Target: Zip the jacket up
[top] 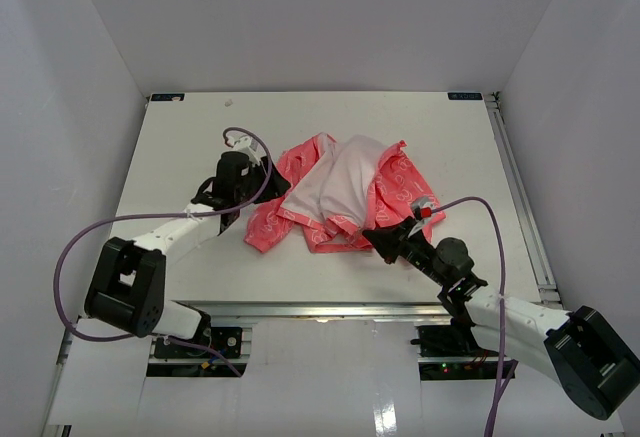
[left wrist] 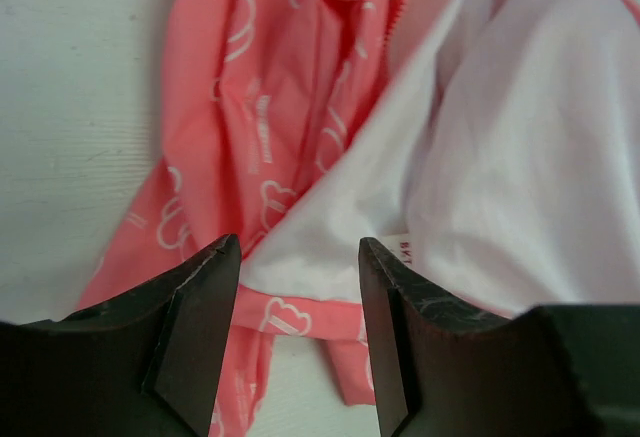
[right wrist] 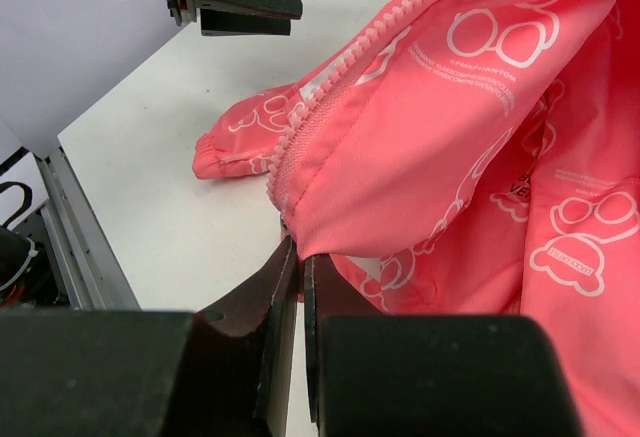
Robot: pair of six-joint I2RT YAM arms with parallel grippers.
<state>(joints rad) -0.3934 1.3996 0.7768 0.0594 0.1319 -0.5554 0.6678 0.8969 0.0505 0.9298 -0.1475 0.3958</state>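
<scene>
On the table [top: 180, 137], jacket [top: 340, 192] lies central, crumpled, unzipped, lining up. Right hand [right wrist: 300, 257] closed, pinching the zipper edge's lower end. Left hand [left wrist: 297, 257] open above lining, holding nothing. Risk: a pull slips the thin fabric from the pinch.

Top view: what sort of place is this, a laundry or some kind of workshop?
Most likely a robot test booth in a lab: plain white walls box in a white table, a cabled left arm and right arm are bolted at its near edge, and a pink jacket lies between them.
</scene>
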